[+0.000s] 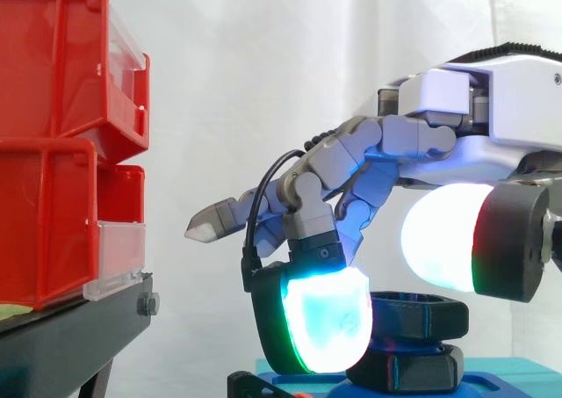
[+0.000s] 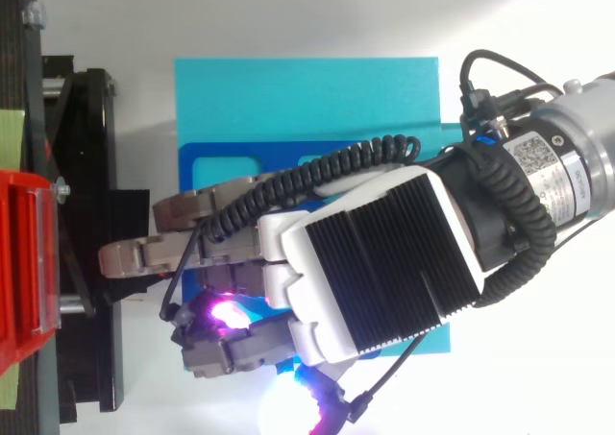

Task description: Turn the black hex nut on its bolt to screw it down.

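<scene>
Hand (image 1: 457, 99) in from 3 o'clock in the side view, reaching down toward 7 o'clock onto the black hex nut (image 1: 426, 314). Part of it across the nut's 9 o'clock flank, another part just above the nut at 1 o'clock. Clamped on the nut or only alongside it: cannot tell. Nut low in this view, at about 5 o'clock from centre, upright, sitting directly on a second black hex piece (image 1: 413, 367), whether nut or bolt head unclear. Bolt shank hidden. Under both, a blue fixture (image 1: 500, 389). Red bins (image 1: 53, 134) on a black stand (image 1: 70, 328), well apart at 9 o'clock.

From the top view: hand (image 2: 384, 262) entering from 3 o'clock, its dark ribbed back over a teal board (image 2: 307, 99) and the blue fixture (image 2: 207, 166), covering the nut completely. Red bin (image 2: 24, 262) at the 9 o'clock edge, beside the black stand (image 2: 91, 166).

On handling, as a judgement: looks rigid and chunky, probably light, with smooth faces, so likely slippery on the flats but hardly fragile. Best taken across two opposite flats, at 9 and 3 o'clock, at mid-height and clear of the hex piece below, to turn the upper one alone. Expect little resistance until seated, then a firm stop. Watch for slipping off the corners.
</scene>
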